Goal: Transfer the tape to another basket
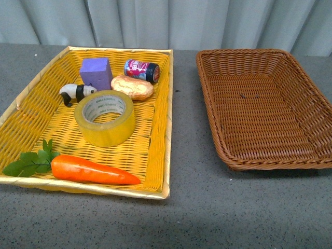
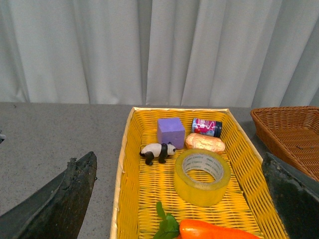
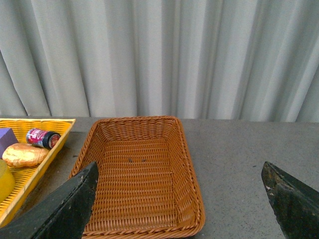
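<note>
The tape [image 1: 105, 118], a wide yellow roll with a white printed core, lies flat in the middle of the bright yellow woven tray [image 1: 155, 155]. It also shows in the left wrist view [image 2: 202, 177]. The brown wicker basket [image 1: 244, 161] stands empty to the tray's right and shows in the right wrist view [image 3: 192, 219]. My left gripper [image 2: 179, 199] is open, held back short of the tray's near end. My right gripper [image 3: 182, 199] is open, held back short of the basket's near side. Neither arm shows in the front view.
In the tray with the tape lie a purple block [image 1: 95, 72], a toy panda [image 1: 76, 93], a bread roll [image 1: 132, 87], a small can [image 1: 141, 70] and a carrot [image 1: 91, 169] with green leaves [image 1: 31, 162]. A grey curtain [image 1: 166, 21] hangs behind the grey table [image 1: 187, 135].
</note>
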